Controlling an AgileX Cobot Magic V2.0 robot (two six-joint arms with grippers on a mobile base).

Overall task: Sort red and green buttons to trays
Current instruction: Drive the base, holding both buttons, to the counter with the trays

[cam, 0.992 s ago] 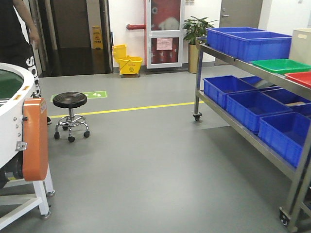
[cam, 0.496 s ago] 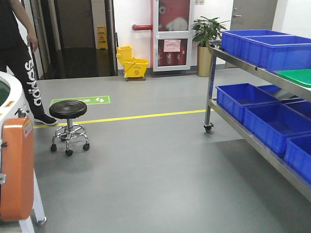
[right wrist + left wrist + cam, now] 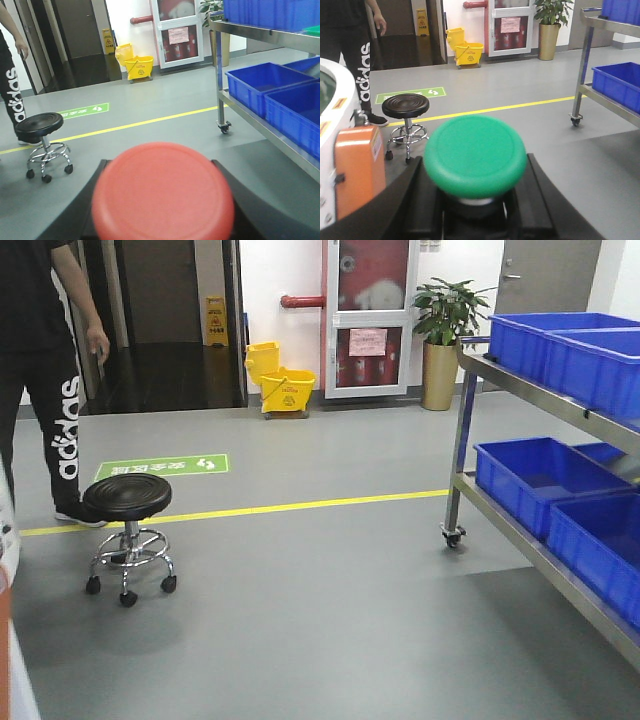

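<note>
Pinching the green button (image 3: 475, 150) by its dark base, the left pincer (image 3: 475, 161) had its black fingers (image 3: 540, 200) closed on either side of it, the cap facing outward. The right pincer (image 3: 159, 164) likewise gripped the red button (image 3: 162, 195), whose broad cap filled the space between the two jaws. Ahead and left of both stood a black stool (image 3: 127, 498), with a person (image 3: 45, 360) in black trousers behind it. Ahead and right of them stood a steel rack (image 3: 463, 440) carrying blue crates (image 3: 545, 475); a green sliver on its top shelf was probably the green tray (image 3: 312, 31). Just left of the left pincer was an orange panel (image 3: 360, 170). Far ahead, a yellow mop bucket (image 3: 285, 390) sat by the wall.
</note>
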